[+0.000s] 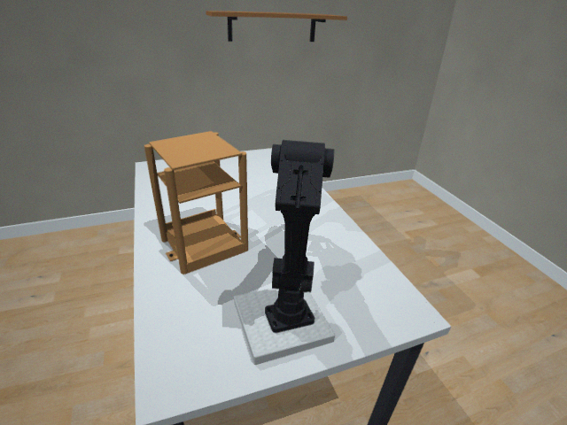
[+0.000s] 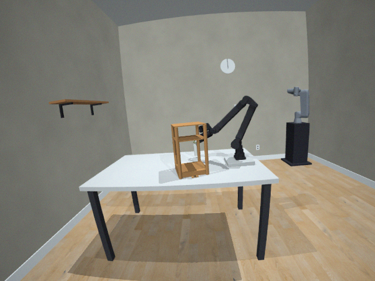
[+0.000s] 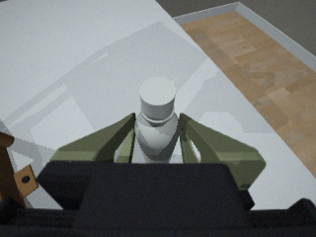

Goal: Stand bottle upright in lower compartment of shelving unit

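Note:
In the wrist view a pale grey bottle (image 3: 157, 125) with a flat round cap sits between the olive fingers of my gripper (image 3: 157, 118). The gripper is shut on the bottle's neck and shoulder. In the exterior view the bottle (image 2: 194, 148) hangs upright, cap up, above the table just behind the wooden shelving unit (image 2: 190, 149), with the gripper (image 2: 200, 130) at the height of the unit's middle shelf. In the top view the arm (image 1: 296, 214) hides the bottle. The shelving unit (image 1: 197, 197) has an empty lower compartment (image 1: 205, 236) with a front lip.
The arm's base stands on a grey pad (image 1: 283, 328) near the table's front edge. A foot tab of the unit (image 3: 25, 180) shows at the left in the wrist view. A wall shelf (image 1: 275, 20) hangs far behind. Another robot on a pedestal (image 2: 297, 127) stands away from the table.

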Robot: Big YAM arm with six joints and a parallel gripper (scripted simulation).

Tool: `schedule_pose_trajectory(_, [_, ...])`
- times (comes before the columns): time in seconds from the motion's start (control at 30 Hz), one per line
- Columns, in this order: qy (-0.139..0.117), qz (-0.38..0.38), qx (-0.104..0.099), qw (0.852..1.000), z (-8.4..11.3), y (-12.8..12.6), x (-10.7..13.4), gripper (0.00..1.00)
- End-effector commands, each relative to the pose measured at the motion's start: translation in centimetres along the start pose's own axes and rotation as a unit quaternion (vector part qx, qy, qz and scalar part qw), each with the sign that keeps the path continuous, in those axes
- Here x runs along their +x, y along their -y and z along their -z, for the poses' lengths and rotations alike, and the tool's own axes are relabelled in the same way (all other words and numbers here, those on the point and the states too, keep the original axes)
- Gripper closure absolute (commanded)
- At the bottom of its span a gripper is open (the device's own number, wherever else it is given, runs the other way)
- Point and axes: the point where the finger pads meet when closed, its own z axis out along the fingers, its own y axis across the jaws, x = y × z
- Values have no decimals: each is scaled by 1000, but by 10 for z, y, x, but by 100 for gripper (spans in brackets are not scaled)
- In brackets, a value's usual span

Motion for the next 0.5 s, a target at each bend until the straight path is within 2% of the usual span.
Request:
schedule_pose_trajectory(0.0, [40, 0, 7, 999, -11, 7, -55, 73])
schedule_pose_trajectory(0.47, [51, 0, 7, 999, -11, 7, -63, 73])
